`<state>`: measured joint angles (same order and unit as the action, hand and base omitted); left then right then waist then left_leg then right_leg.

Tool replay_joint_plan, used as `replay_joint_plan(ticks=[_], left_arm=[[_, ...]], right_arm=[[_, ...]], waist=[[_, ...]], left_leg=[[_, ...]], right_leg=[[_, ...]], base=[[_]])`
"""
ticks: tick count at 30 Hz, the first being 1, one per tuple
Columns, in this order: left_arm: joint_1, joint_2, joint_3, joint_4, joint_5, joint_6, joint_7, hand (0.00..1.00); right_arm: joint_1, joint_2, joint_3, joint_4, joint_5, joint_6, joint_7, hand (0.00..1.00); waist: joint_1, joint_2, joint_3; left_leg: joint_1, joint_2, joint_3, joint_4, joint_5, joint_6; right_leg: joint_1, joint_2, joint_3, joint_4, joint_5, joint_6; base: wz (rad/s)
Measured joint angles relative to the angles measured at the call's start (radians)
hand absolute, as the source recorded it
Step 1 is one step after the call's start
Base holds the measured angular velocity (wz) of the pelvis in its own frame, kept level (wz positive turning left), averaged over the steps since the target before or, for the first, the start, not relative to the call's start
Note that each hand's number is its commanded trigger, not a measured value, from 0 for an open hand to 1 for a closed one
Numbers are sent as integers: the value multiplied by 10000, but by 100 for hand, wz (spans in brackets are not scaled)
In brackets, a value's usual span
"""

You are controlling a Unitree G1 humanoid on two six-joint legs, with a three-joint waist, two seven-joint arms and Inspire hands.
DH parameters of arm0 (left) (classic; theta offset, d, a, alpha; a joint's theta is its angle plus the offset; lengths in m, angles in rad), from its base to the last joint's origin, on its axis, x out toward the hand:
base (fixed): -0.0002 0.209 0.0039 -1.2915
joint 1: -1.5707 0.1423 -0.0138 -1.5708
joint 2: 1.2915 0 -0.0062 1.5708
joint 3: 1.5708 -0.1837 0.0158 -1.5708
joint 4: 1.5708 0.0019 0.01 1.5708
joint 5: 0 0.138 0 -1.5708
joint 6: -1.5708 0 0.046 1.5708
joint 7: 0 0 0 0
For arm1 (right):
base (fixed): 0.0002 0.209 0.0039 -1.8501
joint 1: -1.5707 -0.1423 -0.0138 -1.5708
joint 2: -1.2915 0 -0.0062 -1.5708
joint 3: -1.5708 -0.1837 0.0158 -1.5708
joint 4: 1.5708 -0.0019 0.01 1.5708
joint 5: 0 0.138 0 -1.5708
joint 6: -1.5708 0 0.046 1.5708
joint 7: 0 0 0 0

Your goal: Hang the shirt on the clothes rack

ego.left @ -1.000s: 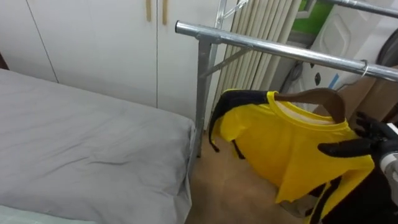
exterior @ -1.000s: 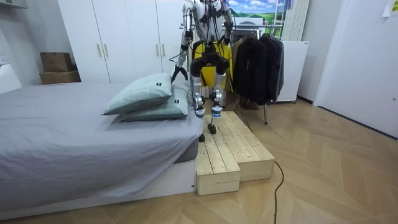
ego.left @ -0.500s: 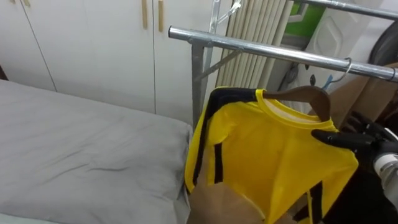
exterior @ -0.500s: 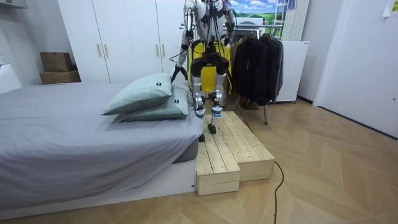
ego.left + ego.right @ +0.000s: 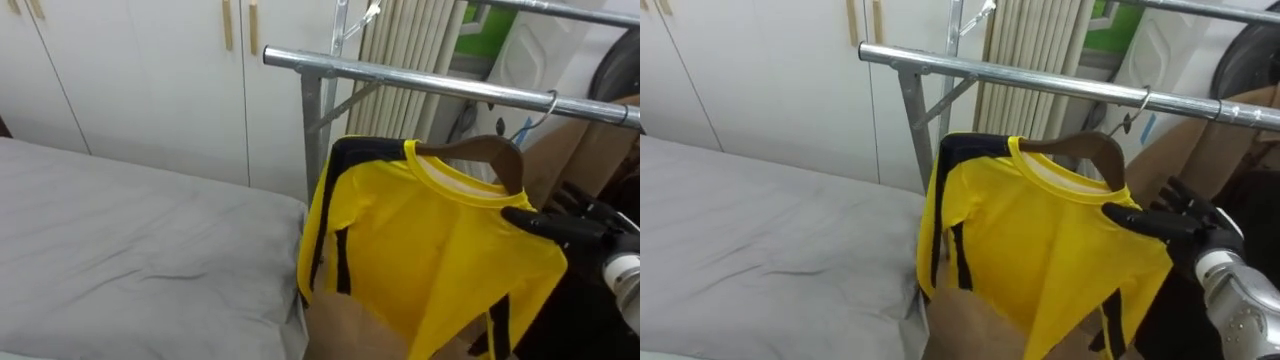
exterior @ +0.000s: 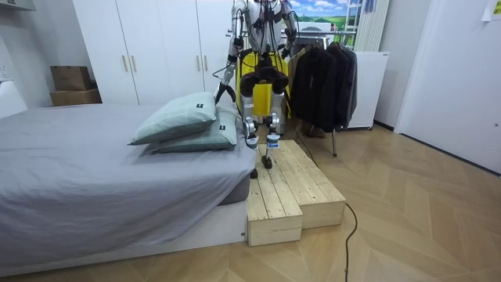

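My right hand (image 5: 1160,222) sits on the yellow shirt (image 5: 1040,250) shoulder, fingers open; I'd seat the hanger hook (image 5: 1137,105) over the rail (image 5: 1020,75) before drawing back.

Both eye views look down from the robot's head, close on the metal rail (image 5: 420,78) across the upper frame, the yellow shirt (image 5: 430,250) at centre right and the bed (image 5: 130,250) at lower left. The room view stands far off, facing the wardrobe (image 6: 156,47). It shares the bed and the shirt, which is small at upper centre.
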<state>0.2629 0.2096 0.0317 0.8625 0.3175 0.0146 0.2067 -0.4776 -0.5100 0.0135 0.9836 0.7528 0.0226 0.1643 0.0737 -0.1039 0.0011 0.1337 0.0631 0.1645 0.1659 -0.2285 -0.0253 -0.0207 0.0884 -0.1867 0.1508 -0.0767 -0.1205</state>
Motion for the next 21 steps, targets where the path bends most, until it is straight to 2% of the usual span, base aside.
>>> replay_joint_plan(ticks=[7, 13, 17, 19, 21], left_arm=[[29, 1, 93, 600, -219, -9, 32, 0], [49, 10, 710, 1200, -1433, -157, -265, 0], [116, 9, 885, 1674, -2491, -176, -421, 0], [63, 10, 902, 1839, -2711, -173, -433, 0], [5, -16, 945, 2166, -3180, -181, -461, 0]], right_arm=[[470, -9, -89, -5, -37, 0, 506, 0], [850, -17, -510, -215, 159, -2, 714, 0], [1944, 24, -1243, -903, -211, -25, 785, 0], [2280, 46, -1250, -1127, -348, -23, 811, 0], [2860, 59, -1285, -1333, -781, -23, 1075, 0]], waist=[[-116, -10, 0], [-157, -5, 5], [-188, 3, -12], [-318, 9, -13], [-400, 102, -4]], left_leg=[[103, -11, 31, -12, -1, 0], [126, -17, 244, -11, -5, 2], [182, -19, 259, -24, -10, 6], [180, -18, 300, -51, -11, 6], [194, -1, 377, -121, -28, -5]], right_leg=[[33, 12, 129, 10, -17, 0], [-8, 70, 439, 24, -12, 17], [27, 76, 463, 34, -5, 22], [-3, 87, 489, 43, -4, 23], [8, 111, 531, 39, -5, 23]], base=[[-4], [-9], [-2], [-4], [-8]])
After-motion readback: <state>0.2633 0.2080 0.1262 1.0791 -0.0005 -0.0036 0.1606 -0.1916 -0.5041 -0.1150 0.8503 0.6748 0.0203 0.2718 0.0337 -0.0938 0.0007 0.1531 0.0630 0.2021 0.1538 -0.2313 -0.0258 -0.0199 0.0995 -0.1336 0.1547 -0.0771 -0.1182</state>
